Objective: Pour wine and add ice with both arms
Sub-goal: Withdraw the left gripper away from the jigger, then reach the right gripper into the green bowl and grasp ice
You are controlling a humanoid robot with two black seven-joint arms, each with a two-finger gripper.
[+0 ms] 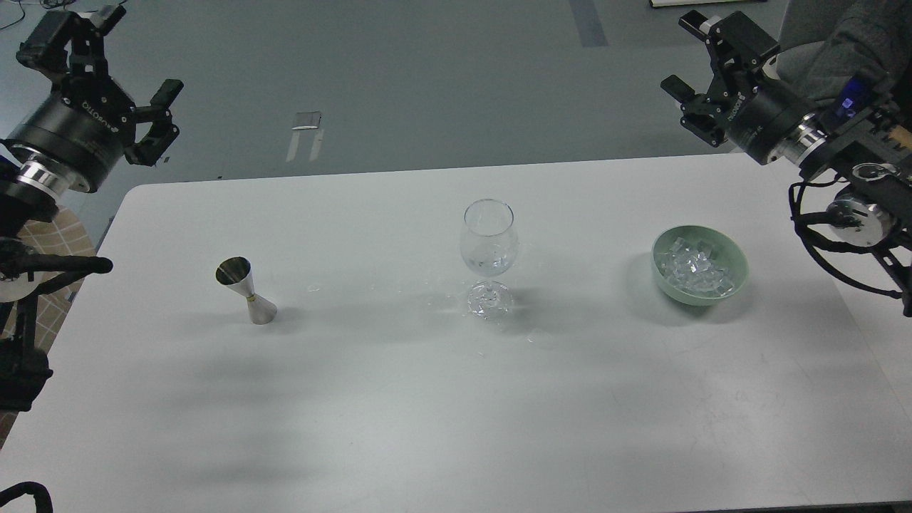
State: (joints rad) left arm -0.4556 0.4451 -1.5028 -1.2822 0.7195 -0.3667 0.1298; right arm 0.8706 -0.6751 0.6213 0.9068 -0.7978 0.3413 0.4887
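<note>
White bench (399, 427): steel jigger (246, 291) left, wine glass (488, 246) centre, green bowl (734, 258) of ice (695, 272) right, seemingly one item per arm; left gripper (135, 100) and right gripper (695, 78) raised, jaws open, empty.

A lab or test room is suggested: a plain white table (456, 399) is set on a bare grey floor (427, 78) marked with tape strips (308, 121). Props are laid out in a row: a steel jigger (246, 290), a wine glass (489, 256), a green bowl (734, 278).
</note>
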